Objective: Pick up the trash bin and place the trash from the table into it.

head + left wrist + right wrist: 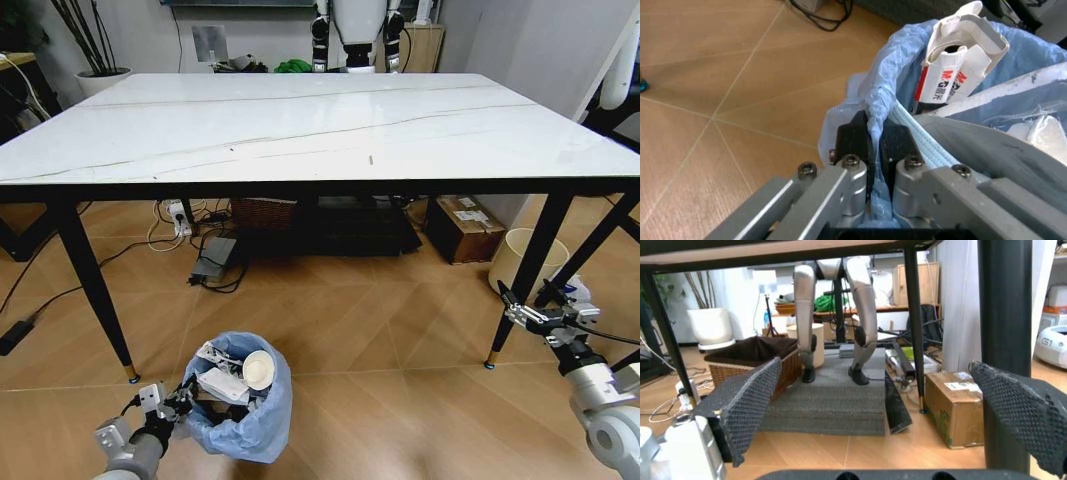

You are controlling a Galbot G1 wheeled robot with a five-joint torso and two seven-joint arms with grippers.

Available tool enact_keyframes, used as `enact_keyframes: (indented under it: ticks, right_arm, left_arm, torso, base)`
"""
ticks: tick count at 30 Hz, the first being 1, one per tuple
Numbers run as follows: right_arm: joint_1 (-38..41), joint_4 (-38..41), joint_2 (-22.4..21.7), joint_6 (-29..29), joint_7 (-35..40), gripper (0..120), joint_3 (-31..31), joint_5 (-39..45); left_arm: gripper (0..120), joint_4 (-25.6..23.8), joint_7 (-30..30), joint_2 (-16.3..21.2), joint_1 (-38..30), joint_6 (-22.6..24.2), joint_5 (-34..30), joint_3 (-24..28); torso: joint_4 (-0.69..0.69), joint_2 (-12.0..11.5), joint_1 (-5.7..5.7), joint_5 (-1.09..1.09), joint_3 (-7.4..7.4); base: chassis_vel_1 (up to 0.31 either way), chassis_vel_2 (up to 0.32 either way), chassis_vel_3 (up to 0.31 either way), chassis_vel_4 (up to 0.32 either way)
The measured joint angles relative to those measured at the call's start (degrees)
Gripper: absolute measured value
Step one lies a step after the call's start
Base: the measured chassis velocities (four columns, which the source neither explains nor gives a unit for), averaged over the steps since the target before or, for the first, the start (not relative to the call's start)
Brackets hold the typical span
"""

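The trash bin (250, 410), lined with a crinkled light-blue bag, stands on the wooden floor in front of the table (300, 130), at the lower left of the head view. Trash (232, 376) lies inside it: a white box, papers and a cup. My left gripper (181, 401) is shut on the bin's near-left rim. In the left wrist view its black fingers (855, 137) pinch the bag and rim (903, 75), with a white wrapper box (960, 55) just beyond. My right gripper (520, 306) hangs open beside the table's front right leg (528, 270), holding nothing; its mesh pads (750, 402) stand wide apart.
Under the table are a wicker basket (262, 212), a cardboard box (465, 228), a power strip with cables (180, 215) and a black adapter (213, 258). A plain cream bin (515, 262) stands behind the right leg. Another robot (355, 30) stands beyond the table.
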Motion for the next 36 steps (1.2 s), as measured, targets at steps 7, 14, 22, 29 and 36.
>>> enact_keyframes:
  ticks: [7,14,22,29,36]
  right_arm:
    - [0.00,0.00,0.00,0.00,0.00,100,0.00,0.00]
    - [0.00,0.00,0.00,0.00,0.00,100,0.00,0.00]
    - [0.00,0.00,0.00,0.00,0.00,100,0.00,0.00]
    - [0.00,0.00,0.00,0.00,0.00,100,0.00,0.00]
    - [0.00,0.00,0.00,0.00,0.00,100,0.00,0.00]
  left_arm:
    - [0,0.10,0.08,-0.15,0.19,-0.14,0.32,-0.17]
    - [0,0.55,0.24,-0.35,0.23,-0.36,0.79,-0.30]
    - [0,0.29,0.26,-0.45,0.34,-0.50,0.89,-0.48]
    - [0,0.13,0.25,-0.64,0.50,-0.84,1.11,-0.60]
    - [0,0.05,0.20,-0.51,0.45,-0.84,1.09,-0.65]
  torso:
    - [0.00,-1.25,-0.23,0.00,-1.02]
    - [0.00,-2.86,-0.44,0.00,-2.42]
    - [0.00,-4.58,-0.76,0.00,-3.82]
    - [0.00,-6.45,-0.96,0.00,-5.49]
    - [0.00,-8.00,-0.96,0.00,-7.08]
  base:
    - [0.000,0.000,0.000,0.000]
    - [0.000,0.000,0.000,0.000]
    - [0.000,0.000,0.000,0.000]
    - [0.000,0.000,0.000,0.000]
    - [0.000,0.000,0.000,0.000]
